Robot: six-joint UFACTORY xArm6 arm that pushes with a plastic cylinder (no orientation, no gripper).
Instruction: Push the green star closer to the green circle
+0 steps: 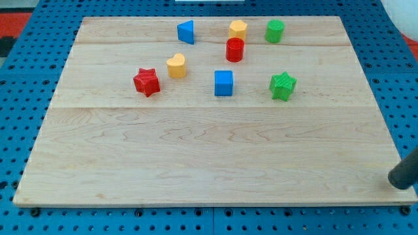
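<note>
Star: green star (283,85) sits below the green circle (275,31), apart.
Tip: my tip (398,183) far below-right of the star.
Fingers: none to tell.

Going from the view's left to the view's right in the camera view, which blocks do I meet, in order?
red star → yellow heart → blue triangle → blue cube → red cylinder → yellow hexagon → green circle; further right, the green star, then my tip over the board's right edge.

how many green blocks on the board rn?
2. The green circle sits near the view's top right; the green star lies below it, right of the blue cube. Nothing looks hidden. My tip is far off at the bottom right.
</note>
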